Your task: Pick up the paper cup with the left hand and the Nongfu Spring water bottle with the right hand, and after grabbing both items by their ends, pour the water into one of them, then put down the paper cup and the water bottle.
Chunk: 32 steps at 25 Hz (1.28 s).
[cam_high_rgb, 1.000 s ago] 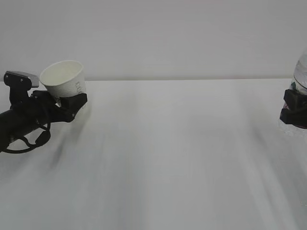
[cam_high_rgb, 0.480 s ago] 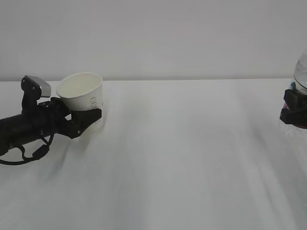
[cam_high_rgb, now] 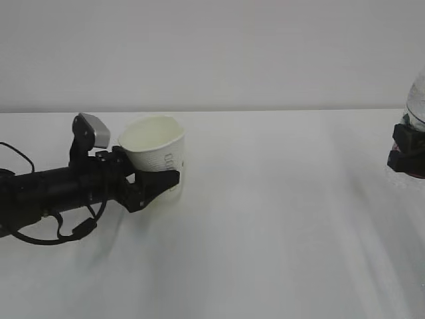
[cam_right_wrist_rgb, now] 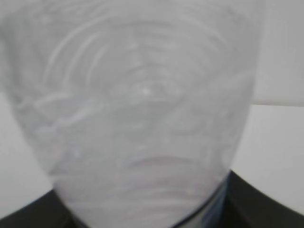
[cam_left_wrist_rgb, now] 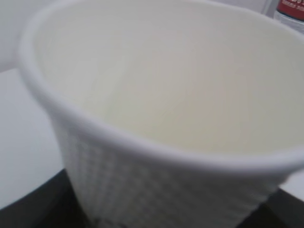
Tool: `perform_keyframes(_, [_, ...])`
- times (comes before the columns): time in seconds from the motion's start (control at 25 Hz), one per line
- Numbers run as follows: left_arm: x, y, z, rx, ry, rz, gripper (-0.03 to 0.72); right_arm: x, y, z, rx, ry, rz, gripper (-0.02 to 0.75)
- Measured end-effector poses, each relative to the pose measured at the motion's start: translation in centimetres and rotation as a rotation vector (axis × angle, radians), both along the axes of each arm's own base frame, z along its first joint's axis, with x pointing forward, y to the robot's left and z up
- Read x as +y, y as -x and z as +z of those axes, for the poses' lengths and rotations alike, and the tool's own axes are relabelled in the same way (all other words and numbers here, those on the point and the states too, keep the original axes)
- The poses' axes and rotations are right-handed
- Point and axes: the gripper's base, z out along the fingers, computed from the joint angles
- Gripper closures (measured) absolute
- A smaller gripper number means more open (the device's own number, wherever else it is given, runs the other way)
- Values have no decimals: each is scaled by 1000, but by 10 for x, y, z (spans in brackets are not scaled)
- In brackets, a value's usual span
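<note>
Two grips — left hand (cam_high_rgb: 154, 185) pinching the ribbed paper cup (cam_high_rgb: 156, 149), right hand (cam_high_rgb: 408, 151) clamping the clear water bottle (cam_high_rgb: 417, 100).

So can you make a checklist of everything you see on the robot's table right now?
Surface: white table, bare where visible.
Job's things: paper cup tilted, looks empty inside; water bottle at right edge, mostly cut off.
Clutter: nothing seen.
Grippers: left gripper shut on the cup's base; right gripper shut on the bottle's lower end.
Cables: black cable looping under the left arm.
Surroundings: plain pale wall.
</note>
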Motion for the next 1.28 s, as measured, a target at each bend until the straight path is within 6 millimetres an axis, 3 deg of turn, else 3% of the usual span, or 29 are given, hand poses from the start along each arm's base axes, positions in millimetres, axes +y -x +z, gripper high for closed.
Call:
perform_keyframes(0.4, [-47,20,1,7,19,-95,138,0,10,-8,37,-15,-4,332])
perform_keyframes(0.96, [-84,41,2,16,40,-160,139,2,24,9,37,-4,30,332])
perform_keyframes(1.28, [-105,41,12,-29,64,-203,139,4,35,10,37,17,62,332])
